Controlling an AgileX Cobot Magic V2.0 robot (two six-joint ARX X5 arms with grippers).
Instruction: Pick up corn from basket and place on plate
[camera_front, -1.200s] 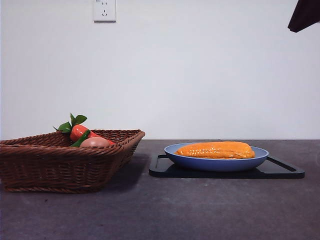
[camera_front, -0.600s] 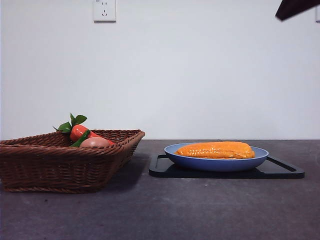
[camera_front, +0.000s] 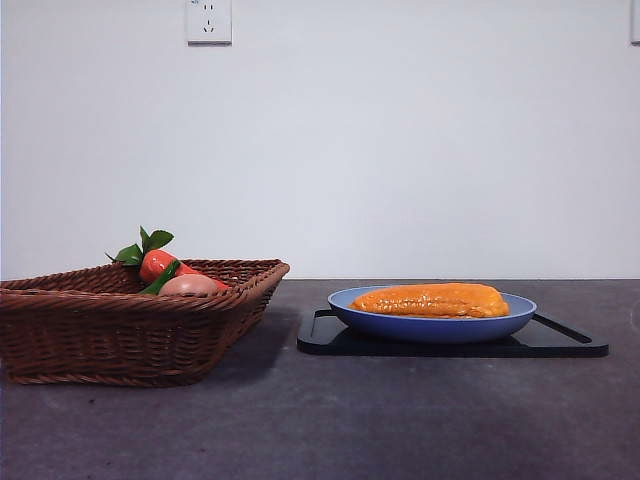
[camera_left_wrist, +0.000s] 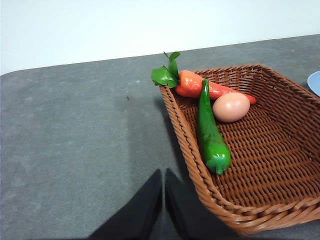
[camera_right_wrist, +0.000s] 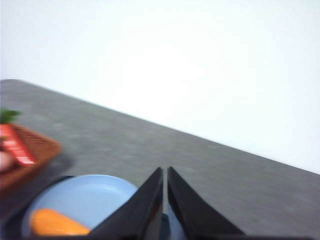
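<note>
The corn (camera_front: 431, 300) lies lengthwise in the plate (camera_front: 432, 325), well apart from the basket (camera_front: 130, 320), so the placing step looks done. Both end effectors, left (camera_left_wrist: 163, 180) near the basket and right (camera_right_wrist: 165, 180) above the plate, are clenched and empty; the next move probably calls only for parking the arms.

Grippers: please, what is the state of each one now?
Left gripper: closed, holding nothing.
Right gripper: closed, holding nothing.

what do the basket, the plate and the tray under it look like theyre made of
Basket: brown woven wicker or rattan, going by the visible strands and braided rim. Plate: light-blue and matte with no glare, perhaps plastic or glazed ceramic; can't tell. Tray: flat, black, smooth, likely plastic.
</note>
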